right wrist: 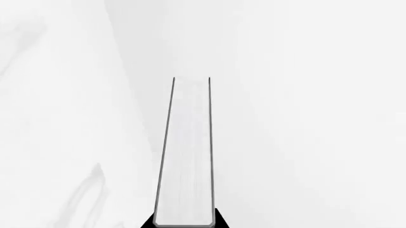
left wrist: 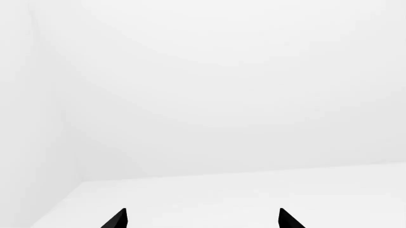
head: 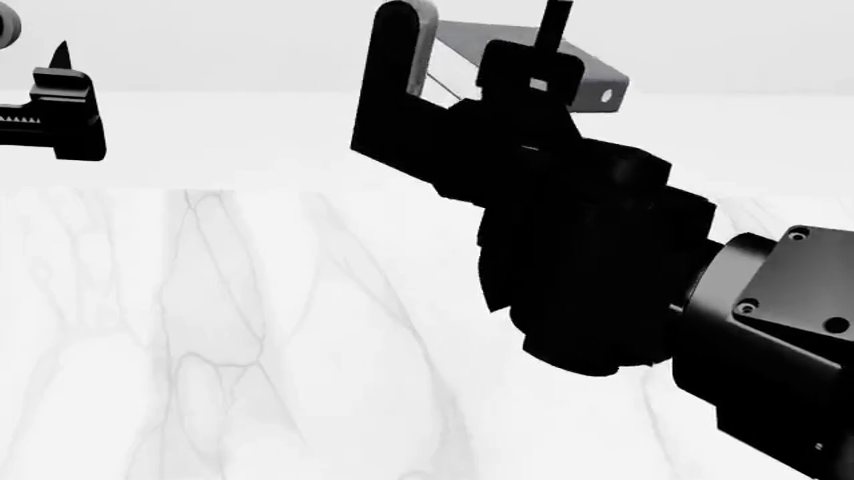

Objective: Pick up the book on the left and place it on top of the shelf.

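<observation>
The book (right wrist: 184, 156) is clamped in the right gripper (right wrist: 184, 223), its white page edges between two thin dark covers running away from the wrist camera. In the head view the book (head: 400, 90) shows as a dark cover with a grey face, held up above the far edge of the marble counter (head: 240, 330) by the right gripper (head: 534, 90). The left gripper (left wrist: 201, 218) hangs apart at the far left, its fingers (left wrist: 117, 219) spread wide and holding nothing.
</observation>
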`<state>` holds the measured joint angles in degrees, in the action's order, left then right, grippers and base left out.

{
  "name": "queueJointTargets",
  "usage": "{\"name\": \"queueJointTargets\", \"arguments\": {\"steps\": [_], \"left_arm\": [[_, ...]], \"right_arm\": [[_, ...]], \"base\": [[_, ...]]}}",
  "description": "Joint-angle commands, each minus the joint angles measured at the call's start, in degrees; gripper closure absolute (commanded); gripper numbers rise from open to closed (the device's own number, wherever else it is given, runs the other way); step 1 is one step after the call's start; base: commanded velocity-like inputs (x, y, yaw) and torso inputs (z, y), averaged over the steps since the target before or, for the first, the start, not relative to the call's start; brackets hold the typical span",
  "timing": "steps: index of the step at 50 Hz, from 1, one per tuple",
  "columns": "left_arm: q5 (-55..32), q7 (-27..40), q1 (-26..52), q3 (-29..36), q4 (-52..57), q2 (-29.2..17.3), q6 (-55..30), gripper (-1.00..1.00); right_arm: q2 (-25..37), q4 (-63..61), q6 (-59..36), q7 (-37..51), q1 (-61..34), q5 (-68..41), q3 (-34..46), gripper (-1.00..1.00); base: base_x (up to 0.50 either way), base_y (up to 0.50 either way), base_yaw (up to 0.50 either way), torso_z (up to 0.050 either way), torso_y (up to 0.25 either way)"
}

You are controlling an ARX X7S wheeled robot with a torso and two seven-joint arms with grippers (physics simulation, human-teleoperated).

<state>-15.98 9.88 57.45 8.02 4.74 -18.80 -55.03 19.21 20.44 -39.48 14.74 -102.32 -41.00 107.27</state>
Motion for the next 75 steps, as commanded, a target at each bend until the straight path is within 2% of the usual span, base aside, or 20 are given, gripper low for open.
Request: {"name": "queueJointTargets", "arguments": {"steps": [1, 6, 11, 14, 18, 27, 33, 43, 61, 75], "left_arm": [[-0.16, 0.1, 0.08, 0.14, -0.04, -0.05, 0.05, -1.0], [-0.34, 0.1, 0.27, 0.03, 0.06, -0.12, -0.1, -1.0], [-0.43, 0.14, 0.19, -0.07, 0.18, -0.32, -0.12, -1.0], [-0.51, 0.13, 0.4, -0.2, 0.09, -0.44, -0.17, -1.0], [-0.45, 0.17, 0.35, -0.03, -0.23, -0.37, 0.13, -1.0], [-0.55, 0.24, 0.39, 0.09, -0.46, -0.37, 0.26, -1.0], [-0.68, 0.33, 0.19, 0.16, -0.27, -0.32, 0.29, -1.0], [-0.84, 0.41, -0.28, -0.05, -0.4, -0.53, 0.65, -1.0], [-1.1, 0.51, -0.23, 0.0, -0.59, -0.76, 0.8, -1.0], [-1.41, 0.71, -0.37, -0.38, -0.32, -1.12, 0.68, -1.0]], "right_arm": [[-2.48, 7.58, -5.09, 3.56, -1.81, 11.74, 3.43, 1.0], [-5.66, 19.31, -4.47, 0.93, -0.62, 13.41, 4.78, 1.0], [-10.39, 36.95, -0.22, -4.24, 2.33, 15.29, 6.16, 1.0], [-15.06, 53.87, 5.35, -9.55, 5.49, 16.69, 6.67, 1.0], [-13.95, 54.51, -1.52, -10.5, 5.89, 19.76, 4.65, 1.0], [-11.72, 54.54, -14.73, -11.76, 6.93, 30.53, -7.75, 1.0], [-10.64, 54.54, -21.89, -12.37, 7.65, 37.88, -11.2, 1.0], [-8.83, 54.55, -29.53, -16.62, 8.63, 40.92, -9.74, 1.0], [-6.43, 54.55, -38.06, -24.93, 11.09, 41.45, -0.89, 1.0], [-4.97, 54.55, -41.08, -27.14, 12.55, 40.77, -1.57, 1.0]], "base": [[0.0, 0.0, 0.0, 0.0, 0.0], [0.0, 0.0, 0.0, 0.0, 0.002], [0.0, 0.0, 0.0, 0.0, 0.002], [0.0, 0.0, 0.0, 0.0, 0.0], [0.0, 0.0, 0.0, 0.0, 0.003], [0.0, 0.0, 0.0, 0.0, 0.002], [0.0, 0.0, 0.0, 0.0, 0.002], [0.0, 0.0, 0.0, 0.0, 0.001], [0.0, 0.0, 0.0, 0.0, 0.001], [0.0, 0.0, 0.0, 0.001, 0.001]]}}
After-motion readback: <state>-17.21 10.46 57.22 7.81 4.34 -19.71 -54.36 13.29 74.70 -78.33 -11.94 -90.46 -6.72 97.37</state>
